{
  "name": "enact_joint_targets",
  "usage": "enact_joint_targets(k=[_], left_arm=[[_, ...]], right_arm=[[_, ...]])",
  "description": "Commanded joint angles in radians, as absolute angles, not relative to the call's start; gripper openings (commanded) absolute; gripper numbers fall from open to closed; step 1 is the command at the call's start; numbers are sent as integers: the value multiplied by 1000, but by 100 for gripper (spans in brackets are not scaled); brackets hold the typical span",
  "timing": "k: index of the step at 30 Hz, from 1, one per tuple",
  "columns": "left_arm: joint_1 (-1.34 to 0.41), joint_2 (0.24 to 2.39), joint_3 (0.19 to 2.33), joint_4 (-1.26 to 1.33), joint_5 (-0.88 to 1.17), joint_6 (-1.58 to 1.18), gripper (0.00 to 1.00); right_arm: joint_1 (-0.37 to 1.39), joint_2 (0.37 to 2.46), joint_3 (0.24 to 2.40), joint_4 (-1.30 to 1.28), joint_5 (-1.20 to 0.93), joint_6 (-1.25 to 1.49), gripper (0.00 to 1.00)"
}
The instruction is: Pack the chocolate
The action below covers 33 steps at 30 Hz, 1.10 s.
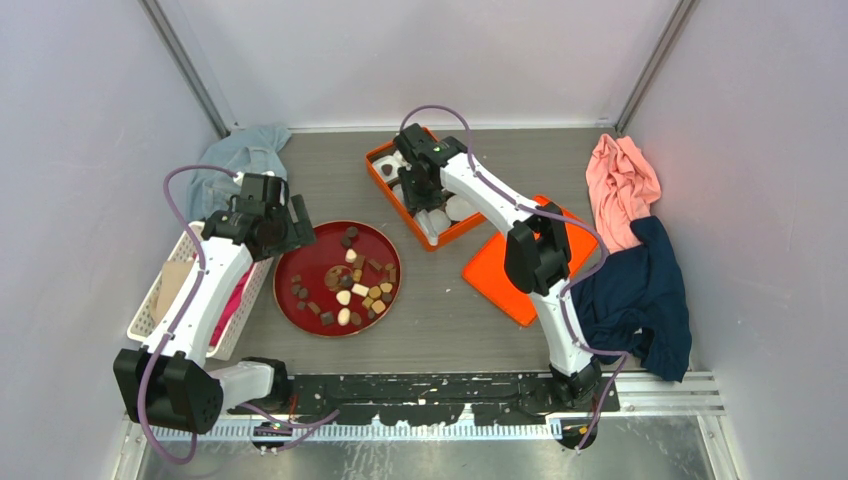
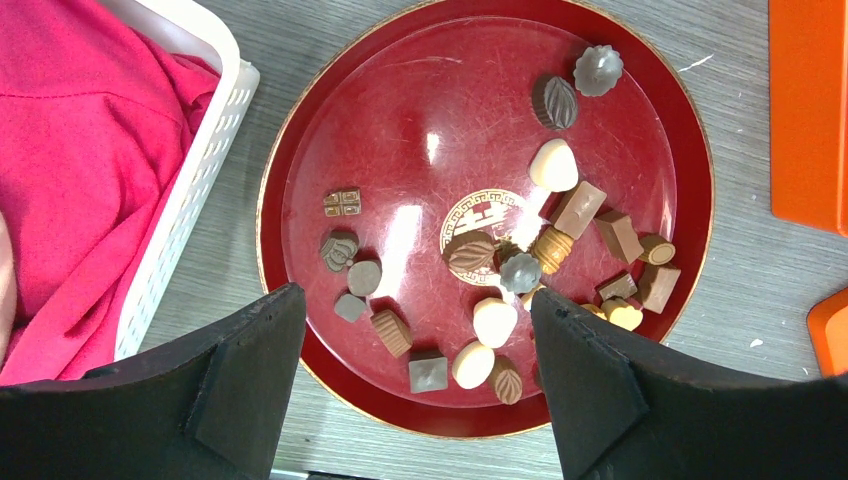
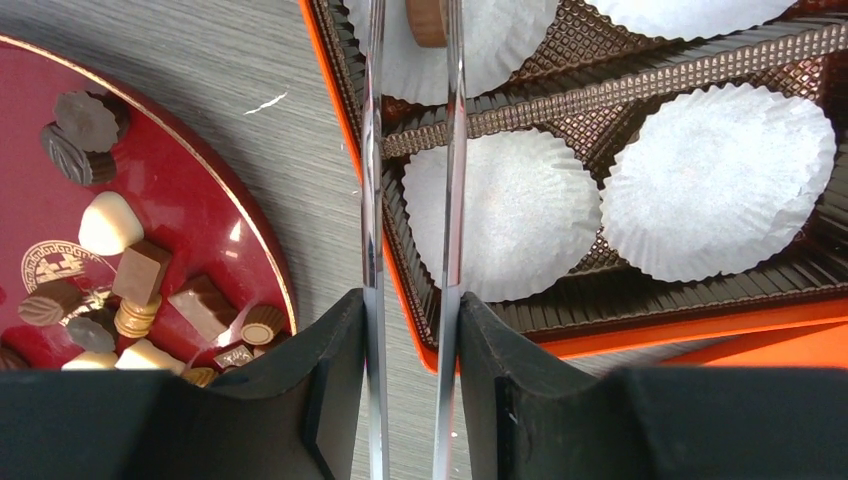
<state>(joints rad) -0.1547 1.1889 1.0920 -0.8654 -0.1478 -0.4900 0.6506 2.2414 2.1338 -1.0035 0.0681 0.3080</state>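
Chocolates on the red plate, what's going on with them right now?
They're being packed. The right gripper is over the orange box, with a tan piece at its tip above a paper cup; whether it is gripped is unclear. The left gripper hovers open over the red plate, where many chocolates lie loose.

Small moulded chocolate pieces, dark brown, caramel-tan and cream-white; cubes, rounds, ovals, leaf forms. They lie loose on the round red plate, most crowded in one half, several touching, a few apart.
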Motion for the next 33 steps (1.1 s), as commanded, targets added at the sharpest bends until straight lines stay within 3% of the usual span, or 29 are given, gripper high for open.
enact_joint_targets(k=[1,6,11,16,18,20,25,33], left_arm=[[-152,1172,1121,-836,-150,-492,83],[-151,1171,1120,-836,-139,-495,83],[-151,1175,1123,-834,-147,-497,83],[-151,1185,1131,-835,-151,-497,83],[-152,1187,1130,-832,-156,-497,83],[-152,1191,1126,-827,-159,-496,83],[-152,1201,1137,-835,-156,-498,83],[-151,1197,1133,-835,-162,-494,83]], right_arm=[[647,2128,2145,-962,116,307,31],[652,2014,2080,-939,114,319,15],[745,1845,1850,-831,80,332,14],[914,1801,1688,-848,118,322,14],[954,1809,1661,-866,109,314,16],[975,1828,1659,-888,96,309,26],[998,1874,1699,-935,76,293,40],[1001,1937,1718,-936,95,296,42]])
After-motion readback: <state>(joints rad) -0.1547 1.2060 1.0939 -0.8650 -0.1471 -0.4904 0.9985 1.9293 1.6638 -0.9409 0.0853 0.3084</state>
